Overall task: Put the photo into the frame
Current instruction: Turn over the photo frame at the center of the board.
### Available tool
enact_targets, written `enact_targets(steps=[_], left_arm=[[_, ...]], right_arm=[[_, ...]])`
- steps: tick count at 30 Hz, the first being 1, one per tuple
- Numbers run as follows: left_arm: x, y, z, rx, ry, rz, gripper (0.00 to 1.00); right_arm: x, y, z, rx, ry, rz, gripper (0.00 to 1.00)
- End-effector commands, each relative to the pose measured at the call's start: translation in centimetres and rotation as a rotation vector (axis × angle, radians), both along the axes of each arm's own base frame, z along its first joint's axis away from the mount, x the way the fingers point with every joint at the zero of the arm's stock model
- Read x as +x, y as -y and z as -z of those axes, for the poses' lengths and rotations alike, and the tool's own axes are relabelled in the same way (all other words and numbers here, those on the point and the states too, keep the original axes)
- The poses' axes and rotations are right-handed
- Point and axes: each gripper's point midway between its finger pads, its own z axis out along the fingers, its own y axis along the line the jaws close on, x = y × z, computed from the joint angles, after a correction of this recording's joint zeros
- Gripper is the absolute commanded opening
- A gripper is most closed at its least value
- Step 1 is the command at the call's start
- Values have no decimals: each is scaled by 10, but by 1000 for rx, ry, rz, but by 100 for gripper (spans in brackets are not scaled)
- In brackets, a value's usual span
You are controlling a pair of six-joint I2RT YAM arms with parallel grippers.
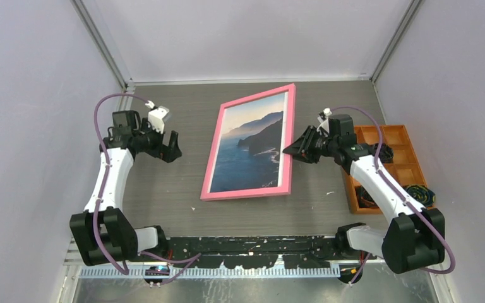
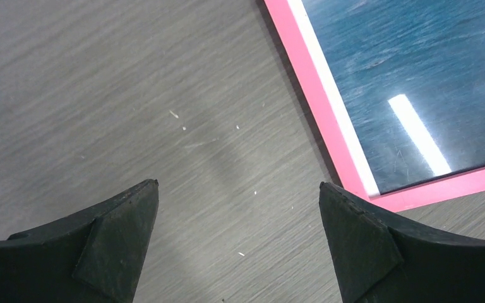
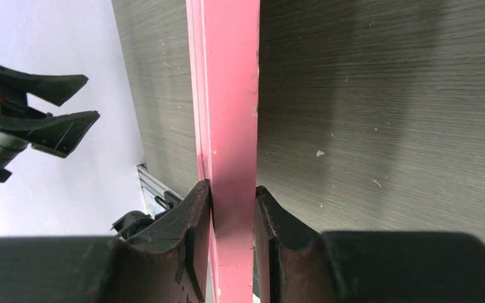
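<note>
the frame (image 1: 246, 192), thin and pink, tilts face up, right side lifted off the tabletop (image 1: 164, 189), top leaning right, its right rail pinched in the right claw (image 1: 287, 150). the photo (image 1: 252, 145), blue coast and dark mountains, fills it.

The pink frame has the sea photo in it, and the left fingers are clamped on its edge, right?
No: the right fingers are clamped on the frame edge, as the right wrist view shows. The left fingers stand open beside it. The photo is in it.

Pale lilac walls (image 1: 25, 95) enclose a grey wood-grain table (image 1: 170, 189), with metal corner rails (image 1: 101, 44) behind.
</note>
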Motion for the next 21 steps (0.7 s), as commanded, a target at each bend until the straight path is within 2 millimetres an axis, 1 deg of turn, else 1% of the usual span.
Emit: enact_targets(steps=[1,3,4,6,7,8,9,12,13,16,17,19,21], left_arm=[[-7,-1,11,-23,25,-7,100],[-8,-5,19,-24,40,-47,100],[-11,-6,27,-25,37,-66,100],[-10,-9,32,-22,56,-98,100],[-13,-10,39,-21,49,-108,100],[-13,-11,44,-21,47,-117,100],[-13,-12,50,-20,39,-128,100],[-12,-16,68,-19,18,-161,100],[-12,-17,73,-19,9,-169,100],[-8,-20,85,-29,-5,-201,100],[-7,-19,87,-42,-11,-205,100],[-6,-17,90,-59,-14,-207,100],[-5,-16,93,-67,-10,-213,100]], right_arm=[[7,-15,5,68,87,-83,1],[8,-16,23,53,54,-88,1],[9,-14,34,34,31,-82,2],[12,-12,54,8,-5,-74,3],[11,-11,65,-4,-32,-71,4],[13,-10,71,-16,-41,-63,6],[14,-8,82,-33,-64,-55,8],[17,0,103,-88,-102,-15,15],[18,2,109,-105,-113,-4,19],[18,10,126,-156,-151,29,23],[17,13,130,-170,-161,37,26],[15,17,140,-198,-183,47,35],[13,21,146,-224,-196,56,50]])
